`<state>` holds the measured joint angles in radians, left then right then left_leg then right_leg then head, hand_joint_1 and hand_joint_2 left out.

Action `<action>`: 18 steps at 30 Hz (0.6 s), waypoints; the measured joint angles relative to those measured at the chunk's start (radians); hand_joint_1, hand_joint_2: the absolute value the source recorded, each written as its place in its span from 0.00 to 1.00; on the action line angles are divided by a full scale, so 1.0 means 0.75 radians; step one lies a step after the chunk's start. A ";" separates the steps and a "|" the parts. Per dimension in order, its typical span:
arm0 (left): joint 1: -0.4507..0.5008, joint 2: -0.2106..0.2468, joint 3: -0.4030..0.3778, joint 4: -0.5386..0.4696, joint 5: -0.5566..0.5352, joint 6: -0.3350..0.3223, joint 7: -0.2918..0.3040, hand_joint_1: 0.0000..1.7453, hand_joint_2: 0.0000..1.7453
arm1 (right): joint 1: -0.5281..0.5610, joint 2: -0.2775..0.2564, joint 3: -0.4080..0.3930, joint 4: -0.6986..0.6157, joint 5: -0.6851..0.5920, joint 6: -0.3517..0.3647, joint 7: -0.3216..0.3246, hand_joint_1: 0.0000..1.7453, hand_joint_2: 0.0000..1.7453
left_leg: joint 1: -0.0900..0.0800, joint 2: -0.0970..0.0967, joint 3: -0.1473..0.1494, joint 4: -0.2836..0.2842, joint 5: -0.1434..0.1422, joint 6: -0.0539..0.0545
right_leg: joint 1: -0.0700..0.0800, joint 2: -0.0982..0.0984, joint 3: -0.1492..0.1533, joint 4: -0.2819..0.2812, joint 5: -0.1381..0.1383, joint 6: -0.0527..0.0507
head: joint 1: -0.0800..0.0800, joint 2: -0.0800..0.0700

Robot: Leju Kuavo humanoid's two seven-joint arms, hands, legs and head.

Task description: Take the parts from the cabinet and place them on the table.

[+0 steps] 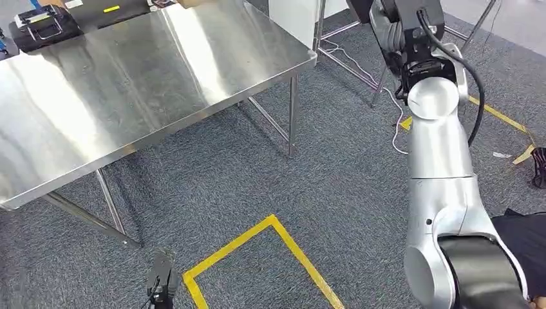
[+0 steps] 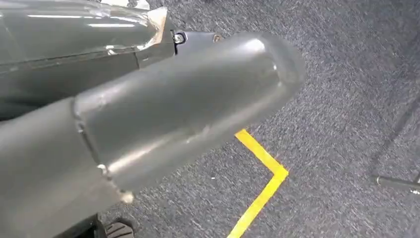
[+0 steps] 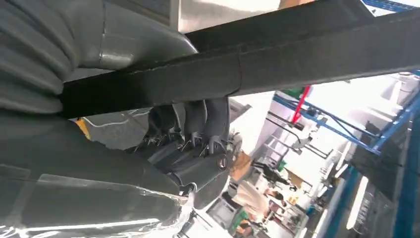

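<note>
My right arm is raised at the right of the head view, with my right hand (image 1: 404, 29) near the top edge, beyond the corner of the steel table (image 1: 129, 84). In the right wrist view, my right hand (image 3: 193, 144) grips a long flat black part (image 3: 297, 54) that runs across the whole picture, its dark fingers curled under it. My left hand (image 2: 163, 109) hangs low over the carpet; its thick grey thumb sticks out with nothing against it. A dark shape (image 1: 161, 280) at the bottom of the head view looks like that hand.
A black case-like item (image 1: 42, 26) lies at the table's far left corner. The table's legs (image 1: 293, 116) stand on grey carpet marked with yellow tape (image 1: 257, 238). White cables (image 1: 360, 64) trail by another metal frame behind the table.
</note>
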<state>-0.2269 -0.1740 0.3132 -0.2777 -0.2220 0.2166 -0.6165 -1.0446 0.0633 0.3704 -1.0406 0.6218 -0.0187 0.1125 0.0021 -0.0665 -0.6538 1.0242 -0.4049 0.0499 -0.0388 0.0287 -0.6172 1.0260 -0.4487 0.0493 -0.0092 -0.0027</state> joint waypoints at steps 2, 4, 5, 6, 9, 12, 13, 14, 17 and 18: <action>-0.002 -0.001 -0.006 -0.002 -0.002 0.010 0.004 0.00 0.00 | 0.006 0.001 -0.005 -0.009 0.001 0.000 -0.001 1.00 1.00 | -0.009 0.010 0.030 -0.046 0.011 0.018 | 0.015 -0.002 0.020 0.008 0.033 0.022 | 0.003 0.000; -0.004 -0.004 -0.010 -0.004 -0.002 0.014 0.006 0.00 0.00 | 0.008 0.003 -0.008 -0.012 0.002 -0.001 -0.001 1.00 1.00 | 0.008 0.018 0.076 -0.094 0.036 0.024 | 0.023 -0.017 0.004 0.043 -0.023 0.006 | 0.010 -0.001; -0.006 -0.003 -0.010 -0.005 -0.001 0.015 0.008 0.00 0.00 | 0.003 0.004 -0.008 -0.015 0.002 0.000 -0.002 1.00 1.00 | 0.010 0.022 0.074 -0.093 0.037 0.021 | 0.017 -0.019 -0.033 0.117 -0.061 0.012 | 0.013 -0.001; -0.007 -0.003 -0.010 -0.005 -0.001 0.014 0.008 0.00 0.00 | 0.004 0.004 -0.007 -0.015 0.002 0.000 -0.002 1.00 1.00 | 0.012 0.026 0.074 -0.093 0.037 0.021 | 0.017 -0.020 -0.066 0.189 -0.095 0.017 | 0.013 -0.001; 0.000 -0.013 -0.012 -0.004 -0.001 0.011 0.009 0.00 0.00 | 0.020 0.004 -0.008 -0.015 0.002 0.000 -0.001 1.00 1.00 | 0.021 0.027 0.067 -0.092 0.039 0.007 | 0.003 -0.023 -0.151 0.365 -0.166 0.030 | 0.012 -0.001; -0.001 -0.014 -0.012 -0.004 -0.001 0.011 0.010 0.00 0.00 | 0.021 0.004 -0.008 -0.016 0.002 0.000 -0.001 1.00 1.00 | 0.047 0.021 0.060 -0.065 0.027 -0.031 | -0.023 -0.023 0.009 0.053 -0.032 0.100 | 0.013 -0.001; -0.001 -0.010 -0.011 -0.005 -0.001 0.011 0.010 0.00 0.00 | 0.023 0.002 -0.009 -0.016 0.002 0.000 -0.001 1.00 1.00 | 0.049 0.020 0.051 -0.046 0.010 -0.054 | -0.026 -0.015 0.033 -0.002 -0.021 0.109 | 0.013 -0.001; -0.002 -0.004 -0.011 -0.005 -0.001 0.013 0.010 0.00 0.00 | 0.021 0.001 -0.007 -0.016 0.002 0.001 -0.002 1.00 1.00 | 0.045 0.017 0.038 -0.028 0.000 -0.070 | -0.006 -0.012 0.013 -0.006 -0.071 0.067 | 0.021 -0.001; 0.004 -0.008 -0.012 -0.009 0.001 0.022 0.007 0.00 0.00 | 0.026 0.008 -0.013 -0.015 0.004 0.004 0.000 1.00 1.00 | 0.046 0.018 0.034 -0.022 -0.009 -0.087 | -0.014 -0.024 0.021 0.017 -0.035 -0.006 | 0.012 -0.001; 0.007 -0.006 -0.011 -0.009 0.005 0.024 0.006 0.00 0.00 | 0.022 0.009 -0.015 -0.014 0.005 0.006 -0.001 1.00 1.00 | 0.051 0.018 0.014 -0.022 -0.011 -0.092 | -0.015 -0.023 0.031 0.023 -0.031 -0.012 | 0.009 -0.001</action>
<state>-0.2215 -0.1781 0.3048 -0.2842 -0.2186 0.2350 -0.6119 -1.0282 0.0702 0.3593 -1.0510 0.6256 -0.0141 0.1118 0.0400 -0.0530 -0.6430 1.0079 -0.4132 -0.0192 -0.0503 0.0117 -0.5943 1.0435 -0.4722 0.0406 -0.0023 -0.0031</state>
